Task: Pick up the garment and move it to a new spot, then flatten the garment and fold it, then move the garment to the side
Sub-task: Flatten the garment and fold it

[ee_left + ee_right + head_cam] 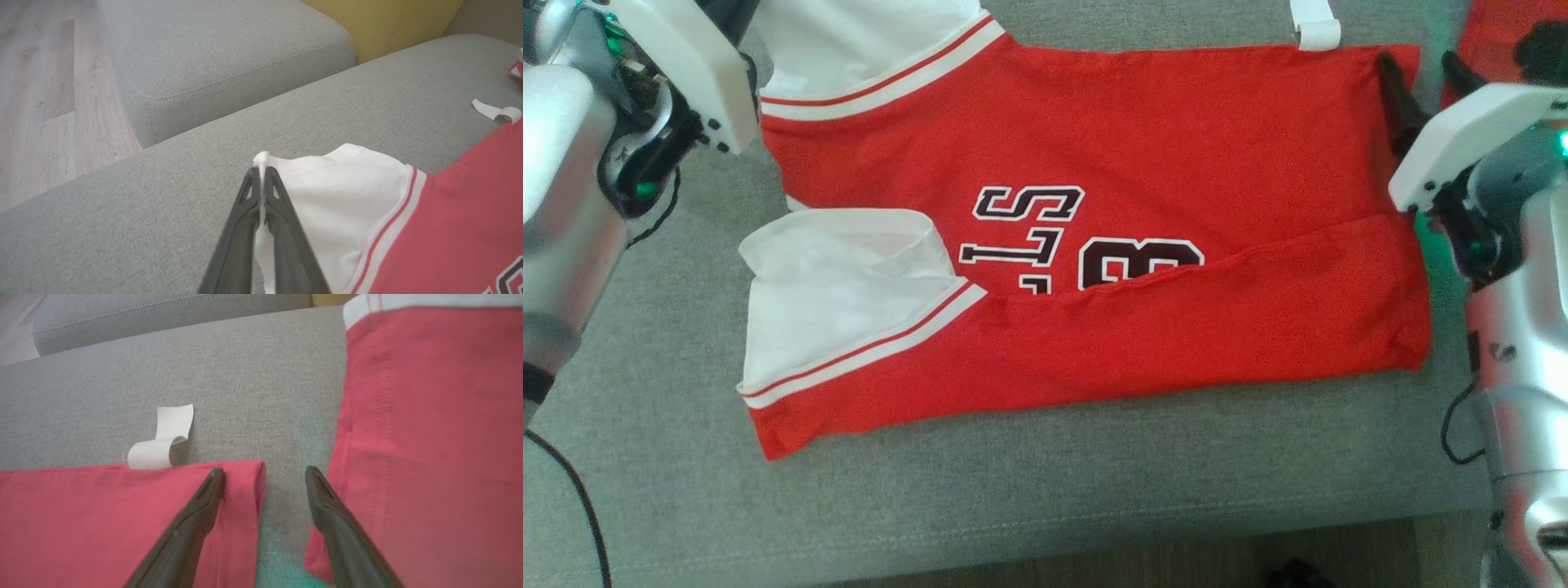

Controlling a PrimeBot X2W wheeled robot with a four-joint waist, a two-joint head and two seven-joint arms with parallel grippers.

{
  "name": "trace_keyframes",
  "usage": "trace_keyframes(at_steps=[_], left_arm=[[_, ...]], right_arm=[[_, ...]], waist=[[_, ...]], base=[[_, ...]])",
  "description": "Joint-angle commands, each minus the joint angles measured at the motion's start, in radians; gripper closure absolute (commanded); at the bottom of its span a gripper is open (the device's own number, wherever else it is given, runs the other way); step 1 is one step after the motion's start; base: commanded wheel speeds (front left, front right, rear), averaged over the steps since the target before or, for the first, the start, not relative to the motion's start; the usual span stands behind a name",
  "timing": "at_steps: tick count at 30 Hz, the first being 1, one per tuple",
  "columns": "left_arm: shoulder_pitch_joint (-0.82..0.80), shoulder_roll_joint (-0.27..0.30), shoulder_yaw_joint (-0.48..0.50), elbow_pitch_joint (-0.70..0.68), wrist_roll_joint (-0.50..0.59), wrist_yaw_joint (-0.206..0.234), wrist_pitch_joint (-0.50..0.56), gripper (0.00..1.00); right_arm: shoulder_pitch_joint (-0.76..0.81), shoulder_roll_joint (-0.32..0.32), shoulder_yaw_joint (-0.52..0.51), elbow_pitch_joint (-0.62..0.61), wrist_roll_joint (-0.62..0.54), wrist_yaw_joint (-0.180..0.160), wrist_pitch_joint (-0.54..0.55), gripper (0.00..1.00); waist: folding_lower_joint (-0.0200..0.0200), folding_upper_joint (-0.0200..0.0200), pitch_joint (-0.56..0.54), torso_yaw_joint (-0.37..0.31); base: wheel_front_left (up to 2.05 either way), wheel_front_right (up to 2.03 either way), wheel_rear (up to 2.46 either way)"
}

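The garment (1094, 147) is a red jersey with white sleeves and dark lettering, lying flat on the grey sofa seat (1029, 490). Its near long edge is folded up over part of the lettering. In the left wrist view my left gripper (261, 171) is shut on the edge of the far white sleeve (347, 188), with cloth pinched between the tips. My right gripper (265, 473) is open at the garment's far right corner (241, 477). One finger lies over the red cloth, the other over bare cushion. In the head view its fingers (1392, 90) stand at that corner.
A second red cloth (429, 437) lies just right of my right gripper. A white label (163, 445) curls off the garment's far edge. Beyond are another grey cushion (229, 53), a yellow cushion (384, 24) and wooden floor (49, 81). Black cables (572, 490) hang by my arms.
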Motion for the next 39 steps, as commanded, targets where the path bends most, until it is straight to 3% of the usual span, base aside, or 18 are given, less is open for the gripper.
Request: trace_keyframes(at_steps=[1,6,7,8,9,19,29,34,39], left_arm=[[-0.032,0.043,0.035,-0.023,-0.005,0.002,-0.001,1.00],[-0.037,0.049,0.038,-0.021,-0.009,0.007,0.000,1.00],[-0.038,0.049,0.039,-0.019,-0.010,0.008,0.000,1.00],[-0.039,0.050,0.039,-0.017,-0.011,0.009,-0.001,1.00],[-0.040,0.051,0.040,-0.014,-0.011,0.011,-0.002,1.00],[-0.092,0.058,0.062,0.038,-0.003,0.032,-0.041,1.00],[-0.217,0.020,0.098,0.144,0.022,0.057,-0.147,1.00],[-0.248,-0.018,0.102,0.204,0.030,0.051,-0.195,1.00],[-0.199,-0.041,0.076,0.226,0.048,0.031,-0.225,1.00]], right_arm=[[-0.029,-0.006,0.020,-0.024,0.010,0.007,-0.004,0.00],[-0.060,-0.021,0.070,0.028,0.035,0.007,0.010,0.00],[-0.064,-0.024,0.084,0.035,0.045,0.007,0.016,0.38],[-0.067,-0.026,0.099,0.041,0.058,0.007,0.023,0.87],[-0.071,-0.031,0.115,0.044,0.071,0.007,0.030,1.00],[-0.183,-0.071,0.141,0.046,0.123,0.007,-0.037,1.00],[-0.377,-0.078,0.176,0.104,0.116,0.007,-0.143,1.00],[-0.430,-0.074,0.191,0.168,0.100,0.007,-0.195,1.00],[-0.386,-0.092,0.218,0.211,0.122,0.007,-0.247,1.00]], waist=[[0.0001,0.0000,0.003,0.001],[0.0001,0.0000,0.012,0.007],[0.0001,0.0000,0.012,0.008],[0.0001,0.0000,0.013,0.010],[0.0001,0.0000,0.013,0.011],[0.0001,0.0000,0.044,0.022],[0.0001,0.0000,0.097,0.040],[0.0001,0.0000,0.107,0.058],[0.0001,0.0000,0.077,0.083]], base=[[0.00,0.00,0.00],[0.00,0.00,0.00],[0.00,0.00,0.00],[0.00,0.00,0.00],[0.00,0.00,0.00],[0.00,0.00,0.00],[0.00,0.00,0.00],[0.00,0.00,0.00],[0.00,0.00,0.00]])
